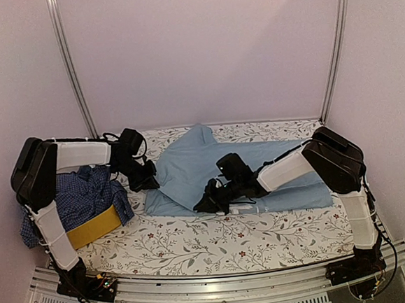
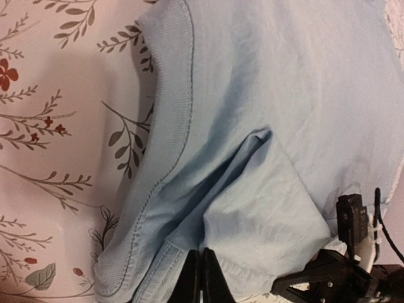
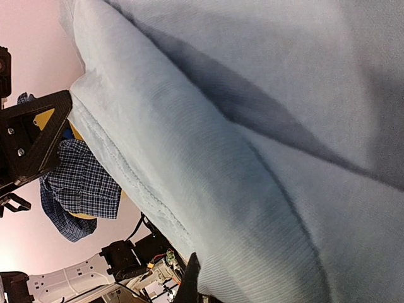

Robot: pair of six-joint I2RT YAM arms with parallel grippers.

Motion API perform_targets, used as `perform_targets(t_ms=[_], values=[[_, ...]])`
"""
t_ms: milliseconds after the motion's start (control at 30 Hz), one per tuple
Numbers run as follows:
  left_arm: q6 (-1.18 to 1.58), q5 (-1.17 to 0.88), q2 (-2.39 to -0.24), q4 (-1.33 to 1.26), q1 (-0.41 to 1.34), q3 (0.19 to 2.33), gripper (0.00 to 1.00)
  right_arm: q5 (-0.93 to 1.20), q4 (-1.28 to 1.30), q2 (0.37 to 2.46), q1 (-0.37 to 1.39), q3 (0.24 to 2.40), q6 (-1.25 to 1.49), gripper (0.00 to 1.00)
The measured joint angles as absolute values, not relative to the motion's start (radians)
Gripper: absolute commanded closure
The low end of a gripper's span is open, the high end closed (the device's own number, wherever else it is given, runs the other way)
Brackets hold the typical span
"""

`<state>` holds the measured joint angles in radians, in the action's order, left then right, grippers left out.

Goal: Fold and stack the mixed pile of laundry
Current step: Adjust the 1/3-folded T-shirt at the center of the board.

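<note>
The light blue T-shirt [image 1: 246, 165] is spread across the middle of the floral-covered surface [image 1: 196, 243]. Its left edge, below a ribbed band, is pinched by the left end effector [image 1: 150, 183], whose fingers [image 2: 191, 281] are pressed together on the cloth. The near hem is clamped by the closed right end effector [image 1: 208, 204] (only one dark fingertip [image 3: 189, 281] is shown by its wrist camera). A checked shirt [image 1: 86, 192] is heaped in the yellow basket [image 1: 96, 230] at the left.
</note>
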<state>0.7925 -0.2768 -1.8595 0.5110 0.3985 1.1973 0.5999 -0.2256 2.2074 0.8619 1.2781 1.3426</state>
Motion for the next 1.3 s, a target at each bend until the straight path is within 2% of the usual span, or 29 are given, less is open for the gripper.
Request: perform_targets(t_ms=[400, 1033, 1133, 1167, 1300], values=[[0.774, -0.309, -1.887, 0.516, 0.399, 1.358, 1.0, 0.585, -0.226, 2.176, 0.783, 1.285, 1.292, 1.0], [0.749, -0.394, -2.195, 0.493, 0.389, 1.661, 1.0, 0.63, -0.191, 2.249, 0.617, 1.442, 1.211, 0.99], [0.753, -0.409, -2.213, 0.484, 0.381, 1.681, 1.0, 0.638, -0.178, 2.272, 0.606, 1.452, 1.205, 0.87], [0.754, -0.412, -2.218, 0.482, 0.378, 1.686, 0.96, 0.639, -0.175, 2.278, 0.604, 1.454, 1.205, 0.81], [0.768, -0.434, -2.226, 0.458, 0.368, 1.692, 0.63, 0.645, -0.16, 2.292, 0.592, 1.469, 1.187, 0.53]])
